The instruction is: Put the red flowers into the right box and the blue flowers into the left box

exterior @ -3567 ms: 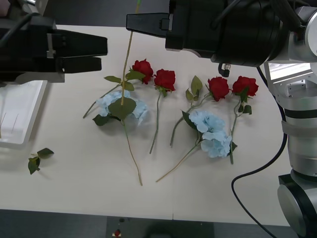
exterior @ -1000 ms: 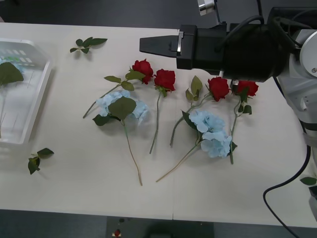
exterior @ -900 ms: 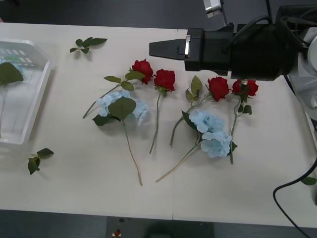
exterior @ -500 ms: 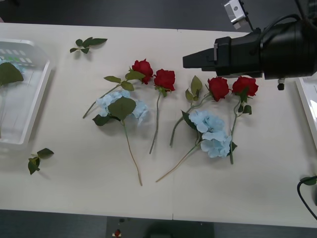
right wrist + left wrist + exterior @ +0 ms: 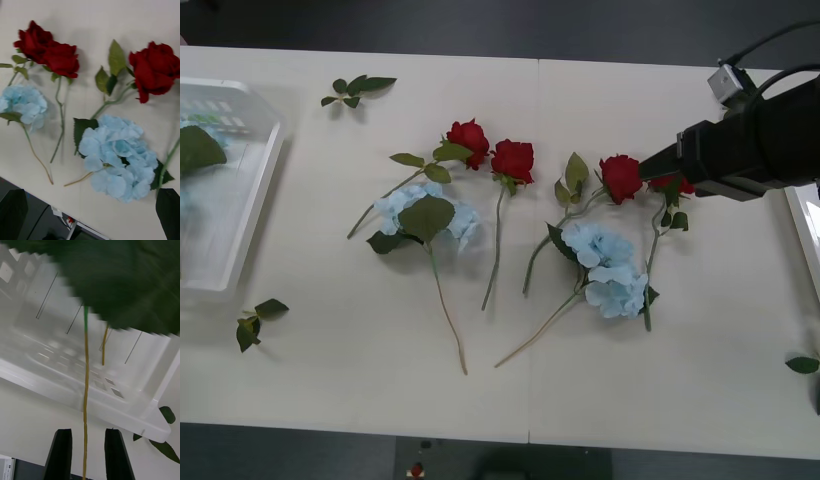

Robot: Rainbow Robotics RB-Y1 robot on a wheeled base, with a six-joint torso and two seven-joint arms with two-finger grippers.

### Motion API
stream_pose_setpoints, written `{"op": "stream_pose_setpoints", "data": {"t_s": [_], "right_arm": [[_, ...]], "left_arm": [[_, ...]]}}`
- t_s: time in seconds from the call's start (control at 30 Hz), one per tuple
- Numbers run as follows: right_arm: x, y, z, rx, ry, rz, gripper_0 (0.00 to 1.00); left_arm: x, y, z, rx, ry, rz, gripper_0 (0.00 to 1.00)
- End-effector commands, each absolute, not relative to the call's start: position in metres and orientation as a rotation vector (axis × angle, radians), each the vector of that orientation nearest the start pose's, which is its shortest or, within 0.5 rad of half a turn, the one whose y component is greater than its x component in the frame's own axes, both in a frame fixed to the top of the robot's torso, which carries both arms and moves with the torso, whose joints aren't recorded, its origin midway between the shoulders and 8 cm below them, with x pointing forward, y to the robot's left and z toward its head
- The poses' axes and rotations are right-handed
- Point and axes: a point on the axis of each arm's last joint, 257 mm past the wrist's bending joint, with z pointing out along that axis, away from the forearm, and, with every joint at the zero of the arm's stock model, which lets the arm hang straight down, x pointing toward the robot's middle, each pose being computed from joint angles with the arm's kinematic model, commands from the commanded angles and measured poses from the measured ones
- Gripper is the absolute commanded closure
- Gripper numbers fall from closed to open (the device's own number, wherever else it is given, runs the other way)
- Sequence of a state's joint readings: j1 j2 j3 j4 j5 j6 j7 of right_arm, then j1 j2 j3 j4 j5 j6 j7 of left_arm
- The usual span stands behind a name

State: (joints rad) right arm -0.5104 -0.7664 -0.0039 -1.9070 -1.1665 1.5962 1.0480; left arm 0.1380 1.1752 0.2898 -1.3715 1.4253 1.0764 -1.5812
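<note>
- Centrally in the front view, four red flowers (image 5: 513,160) lie on the pale table (image 5: 330,380): two blooms side by side at upper middle, one right of centre, and one half hidden behind the right gripper.
- Below them lie two blue flowers (image 5: 608,270) on the table, one cluster left of centre under a broad green leaf, the other lower right of centre, its long stem slanting down toward the middle.
- The right wrist view shows the same blooms from close above: three roses across the top, the large blue cluster in the lower middle.
- The left box (image 5: 240,200), white plastic, sits at the left edge of the front view with a green leaf showing inside it.
- The right box (image 5: 802,225) shows as a white rim at the right edge, middle height.
- The right gripper (image 5: 650,165) reaches in from the right edge, its tip over the rightmost rose; its black fingers (image 5: 167,212) stand wide apart at the wrist picture's lower corners, holding nothing.
- The left gripper (image 5: 85,450) hangs above the white tray; a thin yellowish stem runs between its fingers, which stand slightly apart from it.
- Loose leaf sprigs (image 5: 358,88) lie at upper left, lower left and far lower right.
</note>
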Motion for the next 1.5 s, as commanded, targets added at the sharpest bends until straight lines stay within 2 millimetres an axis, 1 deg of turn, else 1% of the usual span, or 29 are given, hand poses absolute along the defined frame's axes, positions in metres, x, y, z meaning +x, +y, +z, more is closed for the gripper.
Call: {"op": "stream_pose_setpoints", "data": {"t_s": [0.03, 0.1, 0.17, 0.2, 0.23, 0.27, 0.3, 0.4, 0.5, 0.57, 0.7, 0.77, 0.87, 1.0, 1.07, 1.2, 1.3, 1.33, 1.4, 1.5], "right_arm": [[0.461, -0.229, -0.133, 0.111, 2.595, 0.531, 0.0], [0.461, -0.242, -0.143, 0.179, 2.612, 0.49, 0.0], [0.463, -0.255, -0.152, 0.223, 2.621, 0.445, 0.0], [0.465, -0.259, -0.158, 0.234, 2.629, 0.42, 0.0], [0.468, -0.266, -0.164, 0.253, 2.632, 0.393, 0.0], [0.47, -0.269, -0.167, 0.257, 2.634, 0.377, 0.0], [0.474, -0.273, -0.175, 0.265, 2.636, 0.345, 0.0], [0.483, -0.281, -0.189, 0.271, 2.634, 0.283, 0.0], [0.492, -0.286, -0.2, 0.253, 2.631, 0.225, 0.0], [0.498, -0.287, -0.207, 0.233, 2.626, 0.176, 0.0], [0.511, -0.286, -0.223, 0.219, 2.629, 0.137, 0.0], [0.515, -0.286, -0.229, 0.215, 2.63, 0.124, 0.0], [0.528, -0.283, -0.238, 0.2, 2.616, 0.095, 0.0], [0.539, -0.281, -0.247, 0.216, 2.612, 0.089, 0.0], [0.543, -0.28, -0.249, 0.217, 2.608, 0.085, 0.0], [0.554, -0.278, -0.258, 0.21, 2.603, 0.059, 0.0], [0.558, -0.276, -0.266, 0.208, 2.601, 0.056, 0.0], [0.56, -0.275, -0.27, 0.207, 2.598, 0.052, 0.0], [0.562, -0.274, -0.273, 0.204, 2.592, 0.046, 0.0], [0.566, -0.274, -0.281, 0.206, 2.586, 0.035, 0.0]], "left_arm": [[0.385, 0.598, -0.21, -0.427, 2.484, -0.129, 0.5], [0.386, 0.597, -0.21, -0.424, 2.478, -0.134, 0.44], [0.388, 0.595, -0.206, -0.422, 2.47, -0.151, 0.35], [0.389, 0.593, -0.203, -0.422, 2.46, -0.167, 0.23], [0.392, 0.59, -0.199, -0.419, 2.449, -0.188, 0.08], [0.393, 0.588, -0.198, -0.416, 2.444, -0.199, 0.0], [0.396, 0.584, -0.192, -0.386, 2.43, -0.218, 0.0], [0.402, 0.575, -0.179, -0.364, 2.396, -0.278, 0.0], [0.41, 0.562, -0.165, -0.331, 2.368, -0.317, 0.0], [0.419, 0.548, -0.149, -0.272, 2.35, -0.321, 0.0], [0.439, 0.53, -0.121, -0.17, 2.308, -0.295, 0.0], [0.446, 0.526, -0.114, -0.134, 2.297, -0.268, 0.0], [0.468, 0.508, -0.1, -0.018, 2.285, -0.191, 0.0], [0.486, 0.493, -0.096, 0.071, 2.277, -0.122, 0.0], [0.491, 0.491, -0.097, 0.097, 2.276, -0.091, 0.0], [0.506, 0.48, -0.103, 0.178, 2.258, -0.008, 0.0], [0.517, 0.472, -0.11, 0.233, 2.251, 0.038, 0.0], [0.523, 0.466, -0.114, 0.265, 2.244, 0.059, 0.0], [0.53, 0.458, -0.116, 0.3, 2.23, 0.081, 0.0], [0.543, 0.44, -0.123, 0.367, 2.208, 0.109, 0.0]]}}
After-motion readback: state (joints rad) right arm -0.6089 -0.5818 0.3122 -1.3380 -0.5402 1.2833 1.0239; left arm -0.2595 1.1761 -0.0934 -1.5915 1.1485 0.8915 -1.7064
